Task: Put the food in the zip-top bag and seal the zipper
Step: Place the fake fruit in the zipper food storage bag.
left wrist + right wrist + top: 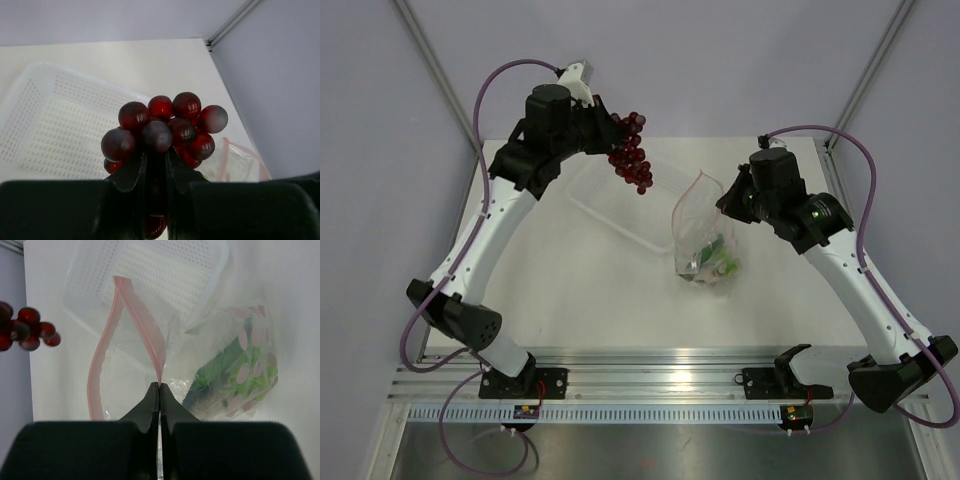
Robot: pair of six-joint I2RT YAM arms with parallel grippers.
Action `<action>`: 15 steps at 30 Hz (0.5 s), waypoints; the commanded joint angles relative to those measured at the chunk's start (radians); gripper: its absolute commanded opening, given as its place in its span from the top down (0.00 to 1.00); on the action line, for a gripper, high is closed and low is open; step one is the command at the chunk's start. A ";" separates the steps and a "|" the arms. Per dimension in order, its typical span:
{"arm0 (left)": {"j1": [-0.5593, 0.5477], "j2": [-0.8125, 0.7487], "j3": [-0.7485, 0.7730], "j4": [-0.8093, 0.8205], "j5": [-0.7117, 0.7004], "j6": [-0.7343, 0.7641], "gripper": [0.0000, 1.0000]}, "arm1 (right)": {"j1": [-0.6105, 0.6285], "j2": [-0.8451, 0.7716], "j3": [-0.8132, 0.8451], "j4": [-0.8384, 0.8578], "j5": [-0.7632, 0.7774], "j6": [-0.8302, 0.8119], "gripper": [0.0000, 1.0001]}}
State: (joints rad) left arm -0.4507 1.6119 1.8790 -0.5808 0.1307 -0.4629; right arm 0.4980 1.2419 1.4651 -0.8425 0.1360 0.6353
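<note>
the left pincer [156,167] is squeezed onto the grape bunch [167,131]. its fingertips bite in high among the grapes, and the exact spot they hold is hidden behind the fruit. in the top view the bunch hangs in the air at upper centre of the frame, over the upper left corner of the white tray [582,200].

the right pincer [159,390] is pressed together, pinching the pink zipper [125,305] at the lower centre of its own view. the zipper loops up from there, so the mouth stands open. the clear bag [692,215] stands beside the tray, right of centre. in its bottom lie green lettuce [235,365] and a grey fish [207,399], blurred by crinkled plastic. the chili cannot be told apart from the green mass.
</note>
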 commanded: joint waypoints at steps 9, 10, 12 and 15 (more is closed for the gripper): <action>-0.153 -0.222 -0.109 0.144 0.178 -0.003 1.00 | 0.002 -0.028 0.008 0.017 -0.012 0.018 1.00; -0.164 -0.224 -0.116 0.157 0.187 -0.011 1.00 | 0.001 -0.029 0.008 0.017 -0.015 0.020 1.00; -0.198 -0.215 -0.127 0.185 0.193 -0.029 1.00 | 0.001 -0.035 0.006 0.020 -0.016 0.024 1.00; -0.233 -0.167 -0.124 0.205 0.187 -0.052 1.00 | 0.001 -0.044 0.001 0.014 -0.015 0.026 1.00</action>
State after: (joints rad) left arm -0.6559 1.4185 1.7584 -0.4892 0.2863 -0.4782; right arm 0.4980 1.2366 1.4647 -0.8429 0.1287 0.6483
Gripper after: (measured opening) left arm 0.144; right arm 0.009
